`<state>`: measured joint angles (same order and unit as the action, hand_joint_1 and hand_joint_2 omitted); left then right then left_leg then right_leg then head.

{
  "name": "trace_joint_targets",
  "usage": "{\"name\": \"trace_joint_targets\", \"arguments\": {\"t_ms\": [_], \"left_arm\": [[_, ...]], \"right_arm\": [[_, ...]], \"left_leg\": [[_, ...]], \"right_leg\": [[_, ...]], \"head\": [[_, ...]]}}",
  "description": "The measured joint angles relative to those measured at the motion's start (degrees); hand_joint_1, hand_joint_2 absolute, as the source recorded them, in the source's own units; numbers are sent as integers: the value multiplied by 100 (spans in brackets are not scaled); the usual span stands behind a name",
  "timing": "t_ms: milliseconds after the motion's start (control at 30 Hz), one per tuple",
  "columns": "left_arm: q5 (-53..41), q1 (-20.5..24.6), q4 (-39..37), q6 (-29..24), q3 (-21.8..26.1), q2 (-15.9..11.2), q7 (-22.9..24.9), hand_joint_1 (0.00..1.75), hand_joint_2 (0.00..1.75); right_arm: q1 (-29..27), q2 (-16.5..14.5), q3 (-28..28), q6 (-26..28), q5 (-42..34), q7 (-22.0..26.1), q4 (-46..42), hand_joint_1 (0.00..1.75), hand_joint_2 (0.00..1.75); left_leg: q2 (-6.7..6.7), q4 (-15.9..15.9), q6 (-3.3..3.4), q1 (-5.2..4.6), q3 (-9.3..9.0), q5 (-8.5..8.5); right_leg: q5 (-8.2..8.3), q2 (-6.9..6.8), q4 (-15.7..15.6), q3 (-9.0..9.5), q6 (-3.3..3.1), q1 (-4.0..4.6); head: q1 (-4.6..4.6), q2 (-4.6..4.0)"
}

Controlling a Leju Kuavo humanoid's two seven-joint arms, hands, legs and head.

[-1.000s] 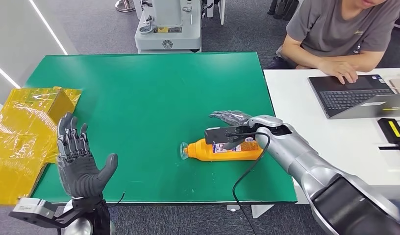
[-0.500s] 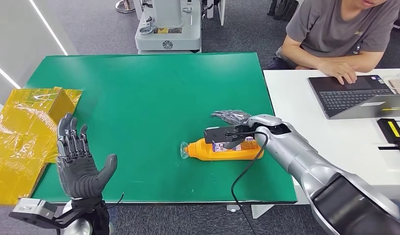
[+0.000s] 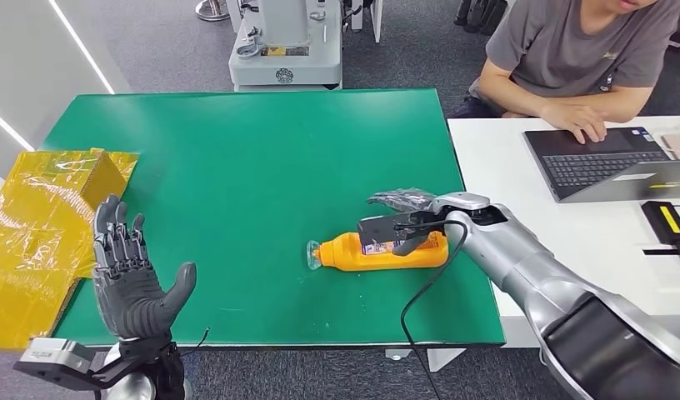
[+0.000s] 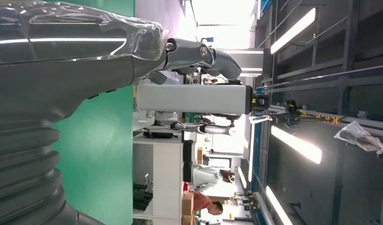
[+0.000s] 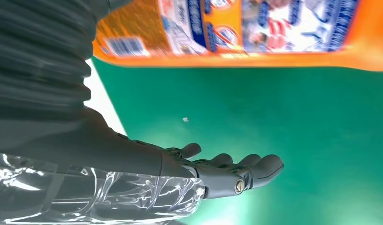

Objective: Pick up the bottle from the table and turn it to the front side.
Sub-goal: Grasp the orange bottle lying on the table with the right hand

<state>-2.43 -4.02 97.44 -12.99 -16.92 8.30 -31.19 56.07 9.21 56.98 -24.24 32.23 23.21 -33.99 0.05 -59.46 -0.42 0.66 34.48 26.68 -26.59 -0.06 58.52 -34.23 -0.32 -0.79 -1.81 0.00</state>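
- One orange plastic bottle (image 3: 378, 252) lies on its side on the green table (image 3: 237, 167), close to the near right corner, with its clear cap toward the table's middle and its base toward the right edge.
- Right hand (image 3: 403, 218) hovers over the labelled base half of the bottle; in the right wrist view its fingers (image 5: 236, 171) are stretched out and apart, holding nothing, with bare green between them and the bottle.
- Left hand (image 3: 132, 279) is raised, palm up, by the near left corner, fingers spread and empty, just beside the yellow wrapped box (image 3: 45, 225).
- Judging by the shape, the bottle is rigid, smooth-walled and round enough to roll on the table; the glossy label may be slippery.
- Whether it is full or empty, and so heavy or light, cannot be told.
- Best hold looks to be around the wide labelled body, fingers on one long side and thumb on the other, not at the narrow neck.
- Wrist camera block and black cable hide part of the label in the head view, so which face is up is hard to read.
- Label print in the right wrist view is blurred; the bottle's cap end is cut off there.
- Person (image 3: 570, 58) sits at the white desk beyond the right edge, a hand on a laptop (image 3: 595, 162).
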Motion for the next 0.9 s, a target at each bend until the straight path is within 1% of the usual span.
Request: {"name": "trace_joint_targets", "arguments": {"t_ms": [67,267,333,400,533,667,733,800,900], "left_arm": [[0,-29,4,-30,0,-2,-1,0,175],[-33,-200,85,-110,0,-1,-45,0,175],[-45,-236,98,-114,0,0,-87,0,175],[-45,-250,101,-108,0,1,-131,0,175],[-20,-248,101,-98,0,1,-185,0,175],[3,-238,99,-76,0,1,-207,0,175],[10,-237,98,-59,0,1,-207,0,175],[6,-238,99,-41,0,4,-197,0,175],[-4,-240,98,-31,0,7,-183,0,175]], "right_arm": [[-18,52,20,313,12,-85,-102,0,175],[-135,158,-83,1645,75,-427,-486,0,175],[-261,166,-219,2006,73,-425,-661,0,175],[-427,172,-411,2206,27,-323,-880,0,175],[-766,214,-771,2141,-123,-88,-1302,0,175],[-987,307,-956,1733,-288,41,-1591,0,175],[-1064,373,-1004,1411,-440,-34,-1671,0,175],[-1124,433,-1040,1127,-611,-231,-1700,0,175],[-1181,504,-1075,946,-743,-387,-1712,0,175]], "left_leg": [[0,0,0,0,3,0],[1,1,-1,0,7,2],[1,2,-1,0,7,3],[0,3,-1,0,7,3],[0,4,2,0,7,5],[0,3,2,0,8,5],[0,3,2,-1,9,5],[0,2,3,-1,10,5],[0,2,3,-1,11,6]], "right_leg": [[0,0,1,-3,0,0],[-1,1,1,-9,0,0],[-3,1,1,-10,1,1],[-5,0,0,-10,2,1],[-6,0,0,-10,1,1],[-6,0,-1,-10,1,0],[-6,-1,-1,-10,1,0],[-6,0,-2,-10,1,0],[-6,0,-2,-10,2,0]], "head": [[0,0],[0,0],[-1,0],[-1,0],[0,0],[0,0],[0,0],[0,0],[0,0]]}}
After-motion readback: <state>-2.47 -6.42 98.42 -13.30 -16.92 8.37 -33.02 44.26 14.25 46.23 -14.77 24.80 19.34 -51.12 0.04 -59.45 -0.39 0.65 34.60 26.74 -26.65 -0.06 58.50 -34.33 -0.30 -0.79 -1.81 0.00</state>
